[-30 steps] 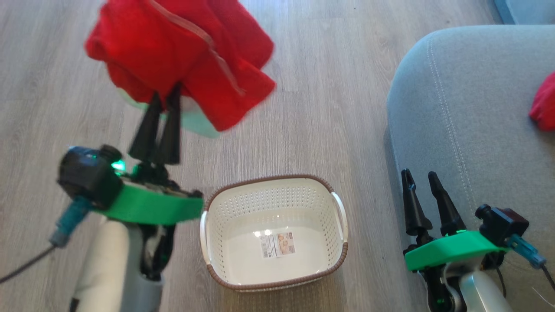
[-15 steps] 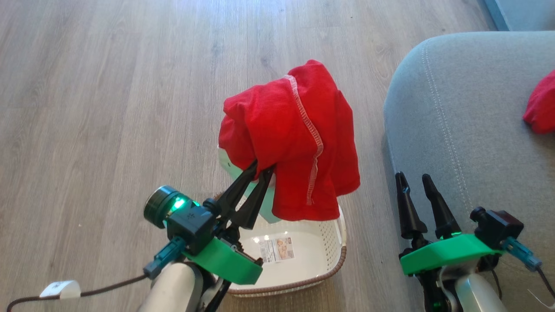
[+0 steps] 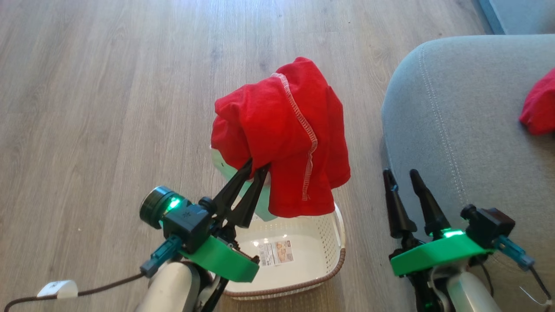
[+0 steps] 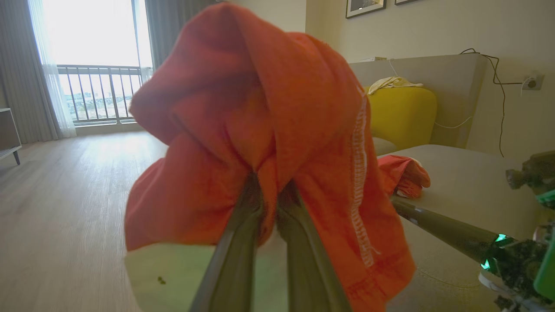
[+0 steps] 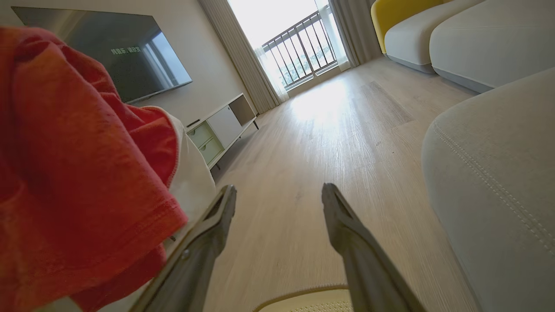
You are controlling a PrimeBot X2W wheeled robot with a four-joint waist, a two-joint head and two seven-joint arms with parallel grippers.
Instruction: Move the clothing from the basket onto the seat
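Note:
A red garment (image 3: 282,138) with pale stitching and a white panel hangs in the air over the cream basket (image 3: 321,242), pinched by my left gripper (image 3: 256,166), which is shut on the clothing (image 4: 260,130). The basket sits on the floor, showing its label sticker. A second red garment (image 3: 537,108) lies on the grey seat (image 3: 468,130) at the right. My right gripper (image 3: 401,174) stands open at the seat's near edge, nothing between its fingers (image 5: 347,225). The held garment (image 5: 73,173) shows at the left of the right wrist view.
Wood floor (image 3: 108,108) spreads to the left and beyond the basket. A cable with a white tag (image 3: 56,289) trails at lower left. A yellow chair (image 4: 401,112), a TV stand (image 5: 221,125) and a balcony window (image 5: 295,43) stand farther off.
My left arm swung the red garment from the upper left to above the basket, toward the seat; over the last half second it has drifted only slightly. The right gripper stays open.

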